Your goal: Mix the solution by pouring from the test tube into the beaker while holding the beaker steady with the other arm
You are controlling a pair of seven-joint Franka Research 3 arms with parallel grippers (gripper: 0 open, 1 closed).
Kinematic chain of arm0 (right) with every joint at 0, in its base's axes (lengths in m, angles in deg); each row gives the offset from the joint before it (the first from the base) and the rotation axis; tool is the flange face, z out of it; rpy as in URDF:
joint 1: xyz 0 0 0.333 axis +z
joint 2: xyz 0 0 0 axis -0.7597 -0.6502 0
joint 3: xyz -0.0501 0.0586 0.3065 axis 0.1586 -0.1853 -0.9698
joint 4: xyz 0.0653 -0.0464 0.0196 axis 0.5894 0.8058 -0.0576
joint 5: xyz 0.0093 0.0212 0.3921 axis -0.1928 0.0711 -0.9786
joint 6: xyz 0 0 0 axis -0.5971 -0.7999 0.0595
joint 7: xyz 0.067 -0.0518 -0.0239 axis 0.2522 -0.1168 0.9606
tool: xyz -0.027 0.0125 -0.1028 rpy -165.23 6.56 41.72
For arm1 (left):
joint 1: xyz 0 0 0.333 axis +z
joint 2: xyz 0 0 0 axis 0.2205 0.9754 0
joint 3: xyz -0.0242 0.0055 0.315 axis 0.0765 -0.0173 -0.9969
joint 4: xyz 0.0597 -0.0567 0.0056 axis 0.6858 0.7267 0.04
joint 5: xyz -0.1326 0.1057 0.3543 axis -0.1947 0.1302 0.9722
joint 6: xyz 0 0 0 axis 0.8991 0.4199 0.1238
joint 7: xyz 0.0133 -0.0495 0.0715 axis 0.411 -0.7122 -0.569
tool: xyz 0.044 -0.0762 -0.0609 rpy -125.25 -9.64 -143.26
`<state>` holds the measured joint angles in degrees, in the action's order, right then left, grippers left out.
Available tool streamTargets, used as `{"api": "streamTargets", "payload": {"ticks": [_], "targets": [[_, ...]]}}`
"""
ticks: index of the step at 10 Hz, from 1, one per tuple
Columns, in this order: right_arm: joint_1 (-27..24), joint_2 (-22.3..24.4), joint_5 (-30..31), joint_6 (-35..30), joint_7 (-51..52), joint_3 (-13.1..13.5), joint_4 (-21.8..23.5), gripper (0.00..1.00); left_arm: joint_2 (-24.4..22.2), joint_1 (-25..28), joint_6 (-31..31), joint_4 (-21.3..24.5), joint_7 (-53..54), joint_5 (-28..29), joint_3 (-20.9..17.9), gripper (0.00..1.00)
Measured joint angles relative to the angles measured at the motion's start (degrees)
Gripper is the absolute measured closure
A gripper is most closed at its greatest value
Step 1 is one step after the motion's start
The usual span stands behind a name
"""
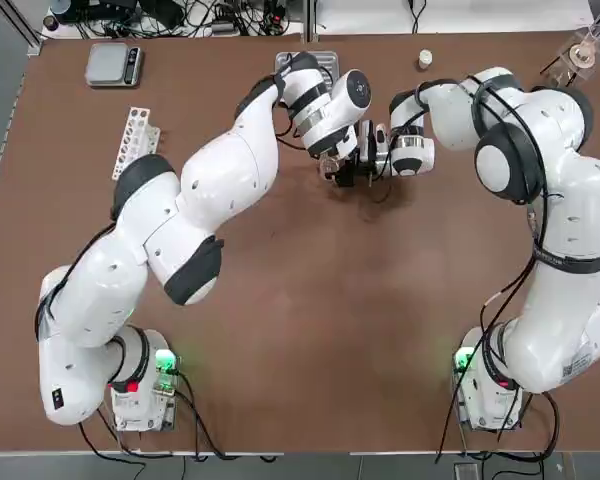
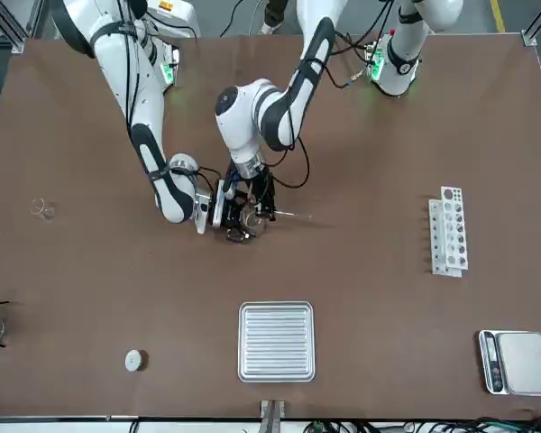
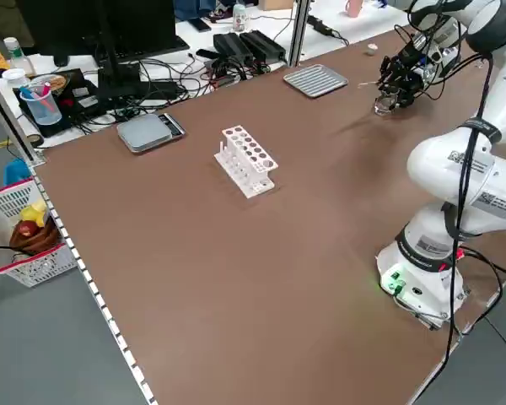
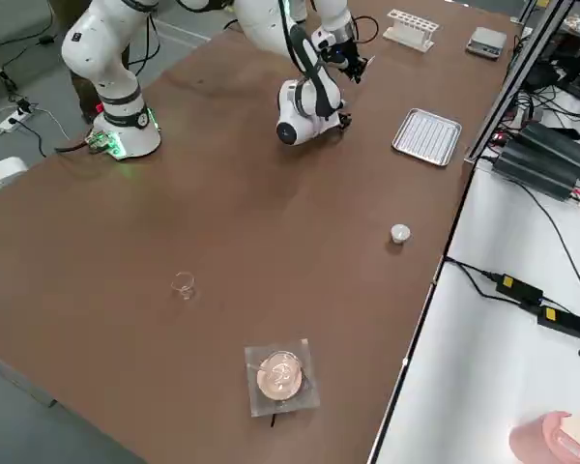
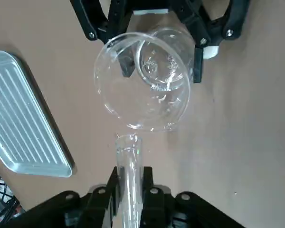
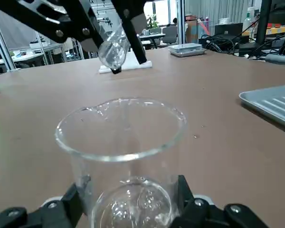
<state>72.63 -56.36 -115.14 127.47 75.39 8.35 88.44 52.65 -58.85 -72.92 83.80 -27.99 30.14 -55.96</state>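
The beaker (image 5: 142, 90), a small clear glass cup, stands on the brown table between the fingers of my right gripper (image 6: 128, 209), which is shut on its lower wall. My left gripper (image 5: 128, 190) is shut on the clear test tube (image 5: 128, 166). The tube is tilted, with its mouth right at the beaker's rim. Some droplets glint at the beaker's bottom (image 6: 133, 204). In the front view the beaker (image 2: 251, 222) sits between the right gripper (image 2: 222, 210) and the left gripper (image 2: 254, 197), and the tube's (image 2: 293, 215) far end sticks out sideways. In the top view both grippers meet just behind the table's middle.
A ribbed metal tray (image 2: 276, 341) lies just beyond the grippers. A white tube rack (image 2: 449, 230) and a grey scale (image 2: 518, 361) are on the robot's left. A white cap (image 2: 134, 361), a tiny glass piece (image 2: 42, 209) and a flask on a stand (image 1: 585, 50) are on its right.
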Motion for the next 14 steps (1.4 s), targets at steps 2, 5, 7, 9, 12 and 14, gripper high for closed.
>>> {"api": "streamTargets", "payload": {"ticks": [2,5,7,9,12,14], "targets": [[0.0,0.0,0.0,0.0,0.0,0.0,0.0,0.22,0.0,0.0,0.01,-0.01,0.0,0.0,-0.02,0.79],[0.0,0.0,0.0,0.0,0.0,0.0,0.0,0.22,0.0,0.0,0.01,-0.11,0.0,0.01,-0.02,0.79],[0.0,0.0,0.0,0.01,0.0,0.0,0.0,0.22,0.05,-0.01,0.02,-0.13,0.0,0.12,-0.02,0.79],[0.0,0.0,0.0,0.01,0.0,0.0,-0.01,0.22,0.11,-0.07,0.02,-0.37,0.0,0.18,-0.02,0.79],[0.0,0.0,0.0,0.01,0.0,0.0,-0.01,0.22,0.32,-0.14,0.02,-0.82,0.0,0.2,-0.02,0.79],[0.0,0.0,0.0,0.01,0.0,0.0,-0.01,0.22,0.39,-0.14,0.02,-0.83,0.0,0.2,-0.02,0.79]]}}
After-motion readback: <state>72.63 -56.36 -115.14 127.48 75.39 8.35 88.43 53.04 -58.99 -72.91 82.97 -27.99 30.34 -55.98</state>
